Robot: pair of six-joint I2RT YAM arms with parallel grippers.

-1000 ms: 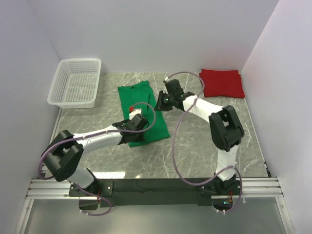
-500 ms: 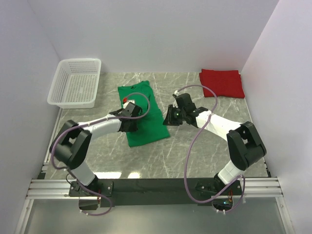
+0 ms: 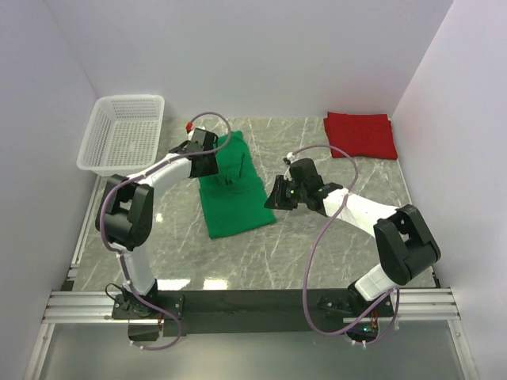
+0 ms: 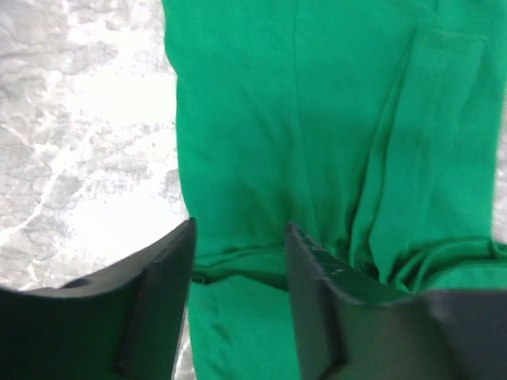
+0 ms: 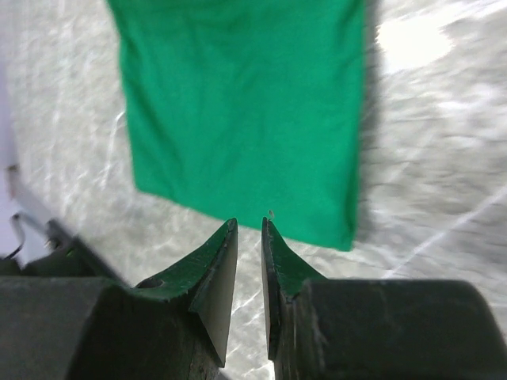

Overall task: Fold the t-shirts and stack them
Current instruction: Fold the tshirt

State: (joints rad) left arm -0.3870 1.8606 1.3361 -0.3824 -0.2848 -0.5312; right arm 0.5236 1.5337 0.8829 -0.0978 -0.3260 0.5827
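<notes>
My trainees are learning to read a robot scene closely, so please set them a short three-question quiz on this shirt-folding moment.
1. True or false: the green t-shirt lies on the table, outside the white basket.
2. Which t-shirt lies folded at the table's far right corner? A) blue B) red C) white
3. What do the left jaws hold?

Key
1. True.
2. B, the red t-shirt.
3. Nothing: they stand apart just above the green cloth.
</notes>
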